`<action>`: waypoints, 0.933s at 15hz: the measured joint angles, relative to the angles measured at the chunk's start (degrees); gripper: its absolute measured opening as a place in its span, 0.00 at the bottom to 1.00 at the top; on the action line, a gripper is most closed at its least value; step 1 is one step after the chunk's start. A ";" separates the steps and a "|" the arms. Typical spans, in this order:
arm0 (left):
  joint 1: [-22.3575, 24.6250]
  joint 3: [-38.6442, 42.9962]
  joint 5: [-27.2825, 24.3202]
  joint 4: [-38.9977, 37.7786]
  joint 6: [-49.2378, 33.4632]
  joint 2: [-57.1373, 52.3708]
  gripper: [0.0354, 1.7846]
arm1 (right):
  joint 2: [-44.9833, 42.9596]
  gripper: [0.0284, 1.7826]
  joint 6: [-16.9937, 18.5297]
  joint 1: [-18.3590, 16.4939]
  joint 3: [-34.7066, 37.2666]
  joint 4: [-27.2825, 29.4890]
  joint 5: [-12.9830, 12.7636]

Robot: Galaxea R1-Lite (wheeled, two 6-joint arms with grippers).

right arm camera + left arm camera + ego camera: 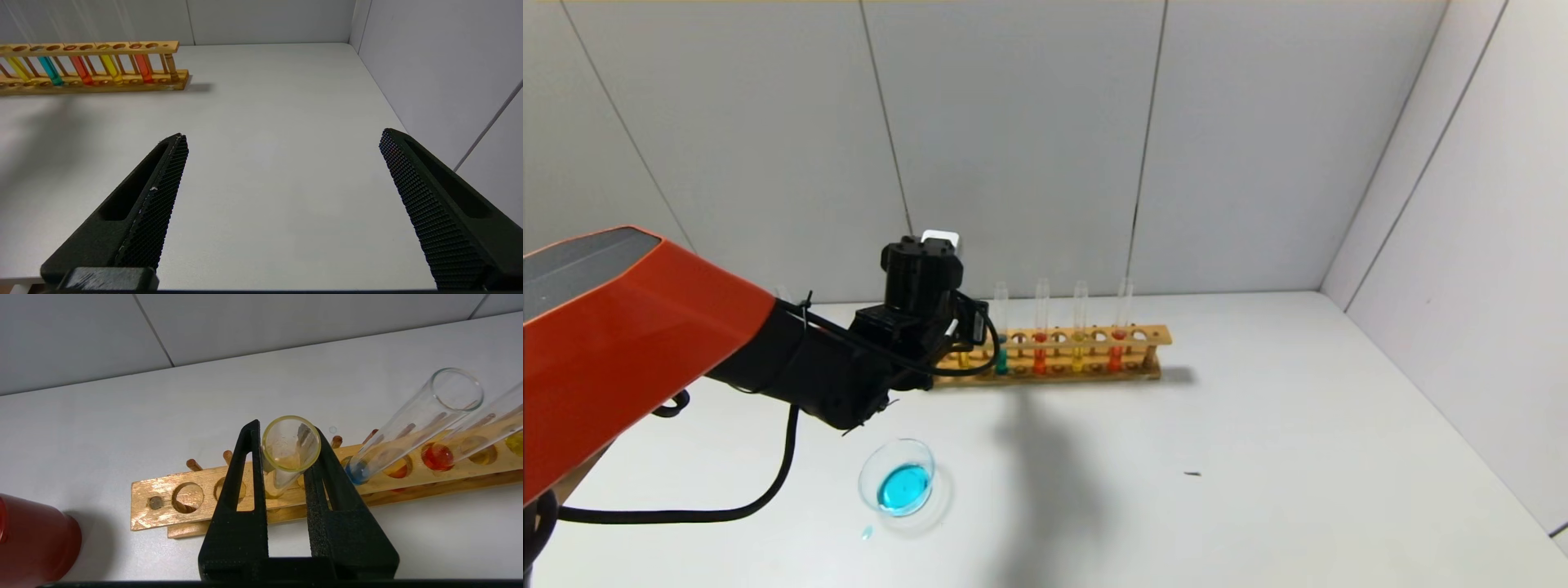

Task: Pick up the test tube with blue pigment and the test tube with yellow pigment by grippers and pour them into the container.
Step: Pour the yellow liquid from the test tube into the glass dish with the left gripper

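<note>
My left gripper [286, 428] is shut on the test tube with yellow pigment [291, 443], whose lower end stands in a hole near the left end of the wooden rack [163, 486]. In the head view this gripper [947, 327] sits at the rack's left end [1152, 335]. The yellow tube also shows in the right wrist view [16, 67]. The container [882, 453], a clear glass dish, lies on the table in front of the left arm and holds cyan-blue liquid. I can make out the test tube with blue pigment in the rack. My right gripper [282, 136] is open over bare table.
The rack also holds two orange-red tubes [1039, 359] and a second yellow tube [1078, 358]. A dark red cup [36, 539] stands just left of the rack. A blue drop [867, 532] lies near the dish. Walls close off the back and right.
</note>
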 joint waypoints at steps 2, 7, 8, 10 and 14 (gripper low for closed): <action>-0.52 -0.13 0.24 -0.07 -0.07 0.00 0.16 | 0.00 0.96 0.02 0.00 0.00 0.02 -0.02; -0.76 -0.88 0.90 -0.18 -0.83 -0.04 0.16 | 0.00 0.96 0.02 0.00 0.00 0.00 0.00; -0.76 -1.07 0.99 -0.20 -0.96 -0.13 0.16 | 0.00 0.96 0.02 0.00 0.00 0.02 0.00; -0.52 -1.43 1.07 -0.24 -1.60 -0.48 0.16 | 0.00 0.96 0.02 0.00 0.00 0.00 -0.04; -0.30 -2.28 1.12 -0.22 -1.67 -1.13 0.16 | 0.00 0.96 0.02 0.00 0.00 0.02 -0.02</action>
